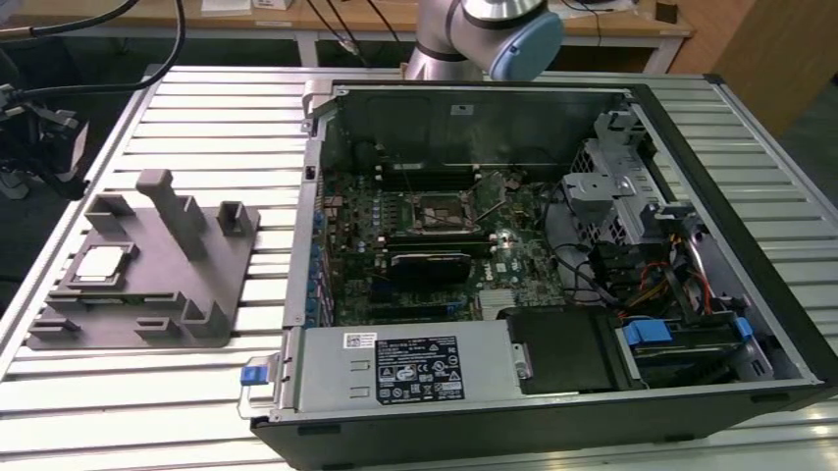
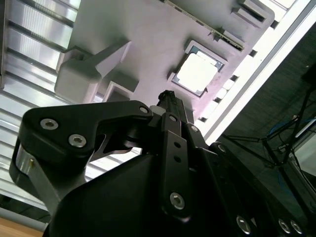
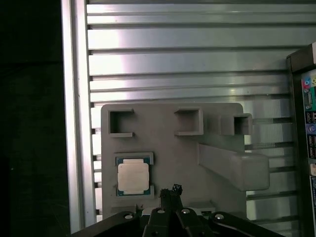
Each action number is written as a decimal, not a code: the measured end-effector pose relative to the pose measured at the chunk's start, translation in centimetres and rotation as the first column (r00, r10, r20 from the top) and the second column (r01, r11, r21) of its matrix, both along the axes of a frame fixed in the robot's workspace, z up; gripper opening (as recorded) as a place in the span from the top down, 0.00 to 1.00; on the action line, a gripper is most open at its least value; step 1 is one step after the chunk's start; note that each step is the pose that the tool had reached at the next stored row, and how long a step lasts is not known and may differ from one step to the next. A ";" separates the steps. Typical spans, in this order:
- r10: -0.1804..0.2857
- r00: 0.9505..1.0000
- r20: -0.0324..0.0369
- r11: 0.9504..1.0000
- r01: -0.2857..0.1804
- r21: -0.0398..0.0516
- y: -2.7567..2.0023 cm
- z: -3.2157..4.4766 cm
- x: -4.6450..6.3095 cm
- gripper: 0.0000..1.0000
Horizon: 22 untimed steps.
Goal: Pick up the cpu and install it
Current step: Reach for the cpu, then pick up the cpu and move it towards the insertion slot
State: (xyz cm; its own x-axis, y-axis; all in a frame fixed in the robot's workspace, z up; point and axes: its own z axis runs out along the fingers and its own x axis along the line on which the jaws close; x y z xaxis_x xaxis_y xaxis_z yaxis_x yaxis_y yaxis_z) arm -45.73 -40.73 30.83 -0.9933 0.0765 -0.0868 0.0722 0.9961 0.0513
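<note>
Worktop: slatted aluminium profile, carries all items; wooden desks behind.

End effector: seen in both wrist views, tips drawn together to a narrow point, nothing gripped. Hangs over the grey tray, clear of it, no contact w/ any part. Tips sit just beside the cpu's pocket, not over the chip itself.

Cpu: lies flat in a square recess of the tray, silver lid up, dark rim visible all round. Not lifted, not tilted. Ext. view: cpu is at the tray's end toward the exterior view's left. Second wrist view: same chip beyond the end effector.

Tray: grey plastic, several small open-topped brackets along one edge + one tall upright post. Rests on the worktop, beside the PC case, apart from it.

PC case: black tower on its side, side panel off, on the exterior view's right of the tray. Motherboard exposed; socket w/ metal frame near board centre, well apart from the cpu. Arm base stands behind the case.
</note>
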 end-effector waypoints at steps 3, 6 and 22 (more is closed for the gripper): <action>0.000 1.000 0.000 1.000 0.000 0.000 -0.03 -0.12 -0.2 0.89; 0.000 1.000 0.000 1.000 0.000 0.000 -0.02 -0.11 -0.2 0.89; 0.000 1.000 0.000 1.000 0.000 -0.001 -0.03 -0.35 -0.2 0.89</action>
